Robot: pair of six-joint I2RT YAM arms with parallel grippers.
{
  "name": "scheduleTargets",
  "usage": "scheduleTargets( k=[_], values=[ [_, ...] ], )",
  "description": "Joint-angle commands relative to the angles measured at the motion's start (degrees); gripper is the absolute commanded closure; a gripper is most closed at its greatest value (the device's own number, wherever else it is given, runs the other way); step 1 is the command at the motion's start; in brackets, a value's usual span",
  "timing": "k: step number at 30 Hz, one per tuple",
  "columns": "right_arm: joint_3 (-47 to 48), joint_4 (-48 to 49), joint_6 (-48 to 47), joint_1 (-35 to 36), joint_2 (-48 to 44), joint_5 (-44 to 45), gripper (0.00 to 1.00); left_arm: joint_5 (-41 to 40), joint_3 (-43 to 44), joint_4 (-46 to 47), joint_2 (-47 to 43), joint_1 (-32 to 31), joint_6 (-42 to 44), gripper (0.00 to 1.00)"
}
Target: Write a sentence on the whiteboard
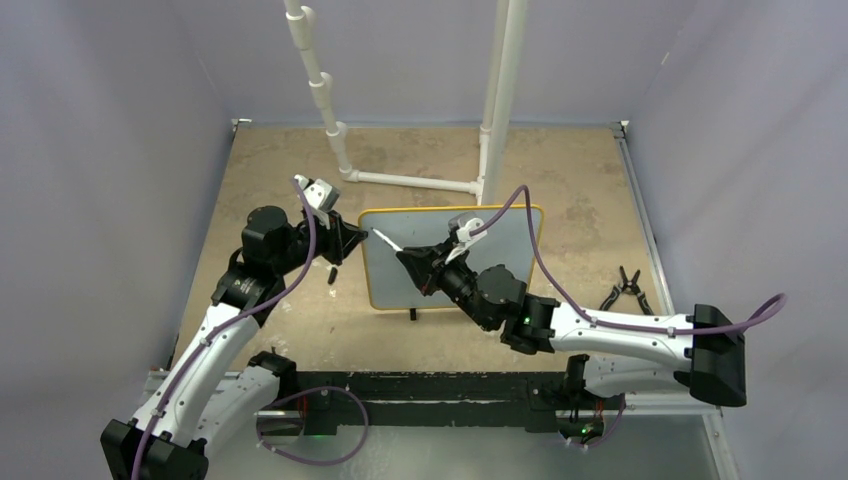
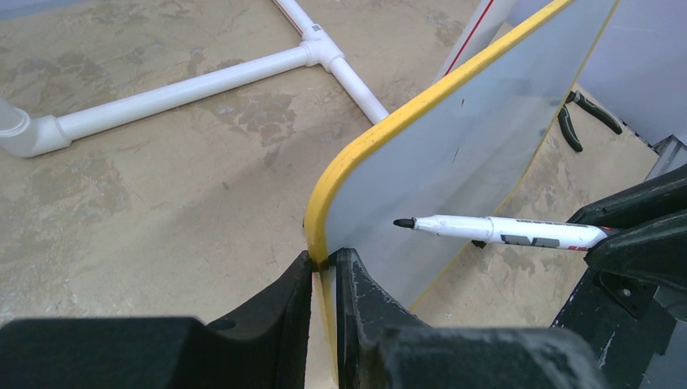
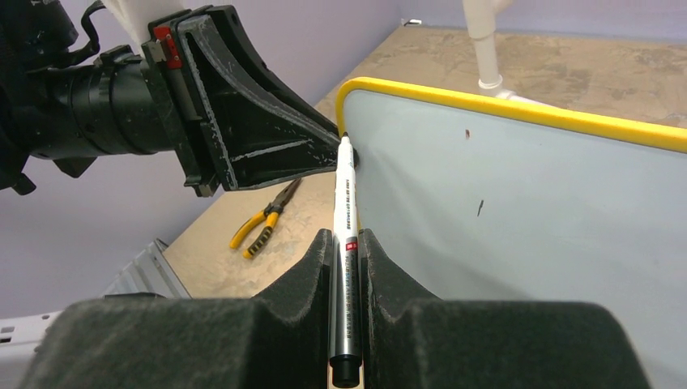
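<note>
The tan, mottled table (image 1: 280, 170) is taken up at its middle by the whiteboard (image 1: 390, 282), which is stood upright on its black feet, its yellow frame rounded at the corners. Behind the whiteboard, a white pipe frame (image 1: 410, 182) is laid on the table and carried upward by two posts.

The whiteboard's left edge is gripped by the left gripper (image 2: 326, 261): its two black fingers (image 2: 275, 300) are clenched on the yellow frame, one on each face of the board. In front of the whiteboard's face, the right gripper (image 3: 347, 237) is held with its fingers (image 3: 389, 275) pressed tight around a white marker (image 3: 347, 186).

The marker is uncapped, and its black tip is pointed at the whiteboard's upper left corner, just beside the left gripper's fingertips. Whether the tip is touching the face cannot be told.

To the right of the whiteboard, dark-handled pliers (image 1: 627, 290) are left flat on the table, well apart from it. Yellow-handled pliers (image 3: 261, 225) are seen on the table past the whiteboard's left edge.

On the whiteboard's pale face, a short dark stroke (image 3: 480, 207) is seen, and above it a small reddish dot (image 3: 467, 132).
</note>
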Motion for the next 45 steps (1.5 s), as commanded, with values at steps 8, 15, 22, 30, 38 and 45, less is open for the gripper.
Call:
scheduleTargets(
  k=[8,15,22,30,38,45],
  values=[
    [4.3,1.2,-0.8,0.3,1.7,4.6,1.00,0.8,-0.4,2.2,0.3,0.2,0.2,0.93],
    [5.0,-1.8,0.6,0.2,2.3,6.7,1.00,0.7,-0.5,2.2,0.2,0.2,0.3,0.95],
    [4.2,-4.3,2.4,0.2,1.7,7.3,1.00,0.4,-0.4,2.1,0.0,0.2,0.4,0.97],
    [3.0,-7.2,4.4,0.2,0.6,8.0,1.00,0.3,-0.4,2.0,-0.1,0.2,0.4,0.99],
    [1.2,-2.8,1.6,0.2,-1.5,4.2,1.00,0.1,-0.5,2.0,-0.1,0.2,0.4,1.00],
    [0.4,0.8,0.5,0.2,-2.9,4.9,1.00,0.0,-0.5,1.9,0.0,0.2,0.4,1.00]
  ],
)
